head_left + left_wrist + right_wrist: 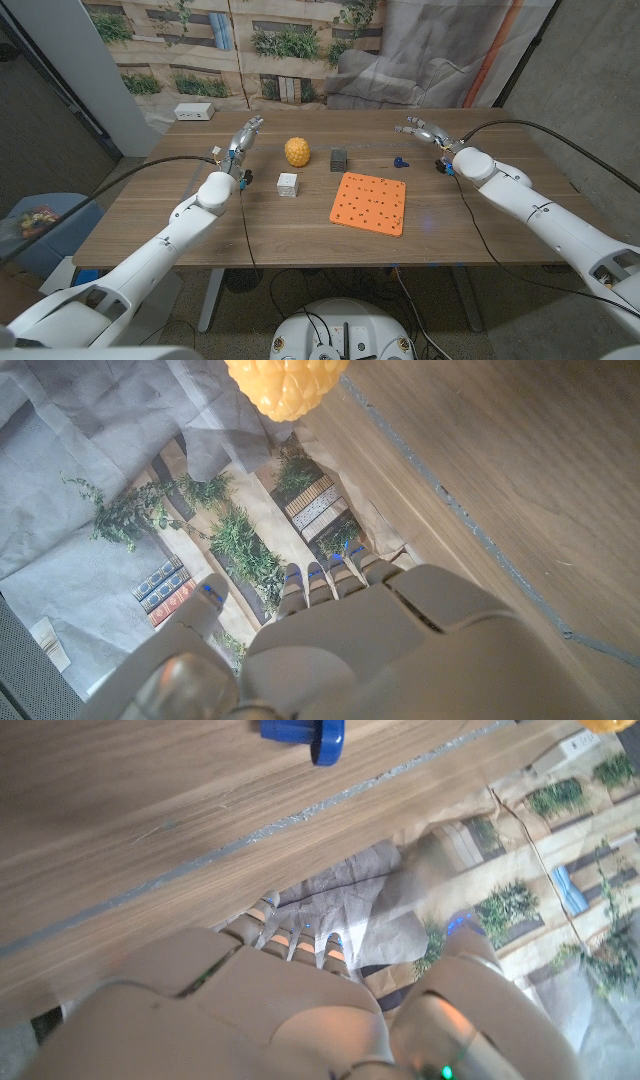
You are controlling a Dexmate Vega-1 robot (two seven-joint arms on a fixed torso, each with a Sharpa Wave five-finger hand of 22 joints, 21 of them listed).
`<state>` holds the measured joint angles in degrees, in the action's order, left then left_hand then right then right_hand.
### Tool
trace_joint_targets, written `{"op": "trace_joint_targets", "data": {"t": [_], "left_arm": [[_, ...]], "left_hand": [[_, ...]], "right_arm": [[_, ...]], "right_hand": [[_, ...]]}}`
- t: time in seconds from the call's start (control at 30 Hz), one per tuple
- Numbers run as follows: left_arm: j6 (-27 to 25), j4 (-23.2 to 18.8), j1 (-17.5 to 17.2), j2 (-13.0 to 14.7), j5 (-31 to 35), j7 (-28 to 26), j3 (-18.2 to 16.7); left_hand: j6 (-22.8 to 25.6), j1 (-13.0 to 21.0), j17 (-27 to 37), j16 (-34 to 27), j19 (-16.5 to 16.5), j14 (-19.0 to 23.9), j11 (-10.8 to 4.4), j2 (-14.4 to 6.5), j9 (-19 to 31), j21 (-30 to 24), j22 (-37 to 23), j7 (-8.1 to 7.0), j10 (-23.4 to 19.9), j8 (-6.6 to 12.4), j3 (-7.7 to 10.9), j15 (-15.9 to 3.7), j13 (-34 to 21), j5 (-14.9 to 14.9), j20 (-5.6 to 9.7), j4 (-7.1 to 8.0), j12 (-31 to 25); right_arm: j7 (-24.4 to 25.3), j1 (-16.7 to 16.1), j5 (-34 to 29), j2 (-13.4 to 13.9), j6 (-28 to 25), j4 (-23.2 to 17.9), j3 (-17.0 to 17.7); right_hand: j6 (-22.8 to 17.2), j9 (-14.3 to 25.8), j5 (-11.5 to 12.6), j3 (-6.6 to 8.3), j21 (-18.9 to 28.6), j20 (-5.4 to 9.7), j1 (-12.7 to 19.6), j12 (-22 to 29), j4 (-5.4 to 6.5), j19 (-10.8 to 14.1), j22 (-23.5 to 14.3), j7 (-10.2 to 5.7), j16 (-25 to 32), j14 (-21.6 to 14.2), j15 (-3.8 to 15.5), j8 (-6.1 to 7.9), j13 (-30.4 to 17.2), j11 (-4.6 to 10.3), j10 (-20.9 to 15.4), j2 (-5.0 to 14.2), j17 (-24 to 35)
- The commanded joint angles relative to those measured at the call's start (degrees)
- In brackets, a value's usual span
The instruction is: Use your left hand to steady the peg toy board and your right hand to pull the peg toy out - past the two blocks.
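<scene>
The orange peg toy board [368, 202] lies flat on the table, right of centre, with rows of small holes. A small blue peg toy [400, 161] lies on the wood just beyond the board's far edge; it also appears in the right wrist view [300, 732]. A white block [288, 184] and a dark grey block [339, 158] stand left of the board. My left hand [245, 135] hovers far left of the board, fingers stretched out, holding nothing. My right hand [425, 130] is beyond the peg near the far edge, fingers apart and empty.
A bumpy yellow ball [297, 151] sits between the two blocks, towards the back, and shows close to my left hand [330, 650] as the yellow ball [285, 385]. A white power strip [193, 111] lies at the far left edge. Cables trail along both arms.
</scene>
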<state>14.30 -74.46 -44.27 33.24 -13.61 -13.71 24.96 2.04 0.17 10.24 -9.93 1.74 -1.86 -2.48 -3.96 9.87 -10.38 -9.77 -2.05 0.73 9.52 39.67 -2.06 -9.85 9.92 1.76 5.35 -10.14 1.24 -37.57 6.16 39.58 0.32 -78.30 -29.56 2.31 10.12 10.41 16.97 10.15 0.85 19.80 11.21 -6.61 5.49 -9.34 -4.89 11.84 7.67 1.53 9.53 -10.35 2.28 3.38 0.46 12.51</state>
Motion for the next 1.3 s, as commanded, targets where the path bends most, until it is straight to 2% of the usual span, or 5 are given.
{"op": "trace_joint_targets", "data": {"t": [0.03, 0.37, 0.73, 1.2, 1.3], "left_arm": [[6.1, 7.5, 2.5, -1.8, -4.6, 6.2, 0.6], [12.1, 13.8, 3.9, -3.2, -8.6, 13.5, 0.9], [15.9, 18.3, 4.2, -6.2, -14.3, 18.3, -0.4], [16.9, 20.8, 3.6, -9.0, -18.7, 20.8, -1.5], [17.6, 26.0, 5.3, -11.3, -21.2, 24.4, -1.9]], "left_hand": [[-2.8, -0.9, 0.1, 0.2, -2.5, -2.8, -0.1, -4.5, -0.1, 0.1, -0.2, -0.21, 2.5, -0.07, -1.33, -1.42, 0.0, 0.7, 7.7, 2.91, 0.2], [-8.8, -0.5, -0.2, 0.3, -10.0, -8.7, 0.81, -5.7, -0.3, 0.6, -0.1, 0.76, 8.9, -0.04, -2.92, -0.8, 0.0, 1.3, 8.05, 4.75, 0.3], [-9.6, -0.4, -0.3, 0.1, -13.0, -11.0, 3.12, -5.4, -0.4, 0.2, 0.0, 4.38, 11.4, 0.5, -3.76, 1.66, 0.1, 1.0, 8.85, 4.53, -0.1], [-11.7, -1.3, -0.1, 0.1, -16.6, -14.9, 4.08, -0.8, -0.4, 0.3, -0.1, 5.26, 14.8, 0.12, -9.26, 2.45, 0.0, 0.8, 9.87, 4.79, 0.1], [-11.8, -1.3, -0.1, 0.0, -16.7, -14.8, 4.15, -0.7, -0.4, 0.2, -0.1, 5.16, 14.7, 0.15, -9.5, 2.62, 0.0, 0.8, 9.87, 4.69, 0.0]], "right_arm": [[2.0, -4.1, 10.8, -2.6, 9.0, 2.9, 4.1], [-2.3, -6.2, 22.3, -7.4, 16.8, 6.5, 7.5], [-8.3, -7.6, 31.6, -12.0, 22.9, 11.6, 10.1], [-18.1, -5.2, 39.9, -18.1, 28.1, 22.5, 12.5], [-17.4, -5.0, 39.2, -18.7, 29.2, 23.5, 12.3]], "right_hand": [[1.0, 0.1, 0.6, 0.07, -0.2, 0.22, -0.5, -0.1, 0.63, -0.6, -0.2, -0.13, -0.1, 0.5, -0.07, 0.06, -0.1, 0.02, 0.6, 0.7, 0.1], [2.0, -0.1, -0.4, -1.51, -0.3, 1.04, -6.4, -0.4, 3.59, -4.1, -0.3, 1.3, 0.0, 1.6, -0.34, 0.56, 0.1, -0.41, 0.4, 2.5, 0.4], [2.8, -0.3, 0.0, -4.17, 0.2, 2.77, -13.6, -0.7, 6.49, -6.8, -0.3, 8.34, -0.1, 3.2, -0.82, 0.79, 0.3, -3.06, 0.9, 2.62, 0.6], [2.5, -0.3, 0.5, -5.25, 0.4, 3.33, -16.3, -0.6, 7.76, -7.2, -0.3, 9.97, -0.1, 3.8, -1.25, 0.9, 0.3, -4.06, 0.9, 2.6, 0.7], [2.4, -0.3, 0.5, -5.41, 0.4, 3.54, -16.7, -0.6, 7.98, -7.3, -0.3, 9.88, 0.0, 3.8, -1.08, 0.95, 0.3, -4.16, 0.9, 2.63, 0.7]]}}
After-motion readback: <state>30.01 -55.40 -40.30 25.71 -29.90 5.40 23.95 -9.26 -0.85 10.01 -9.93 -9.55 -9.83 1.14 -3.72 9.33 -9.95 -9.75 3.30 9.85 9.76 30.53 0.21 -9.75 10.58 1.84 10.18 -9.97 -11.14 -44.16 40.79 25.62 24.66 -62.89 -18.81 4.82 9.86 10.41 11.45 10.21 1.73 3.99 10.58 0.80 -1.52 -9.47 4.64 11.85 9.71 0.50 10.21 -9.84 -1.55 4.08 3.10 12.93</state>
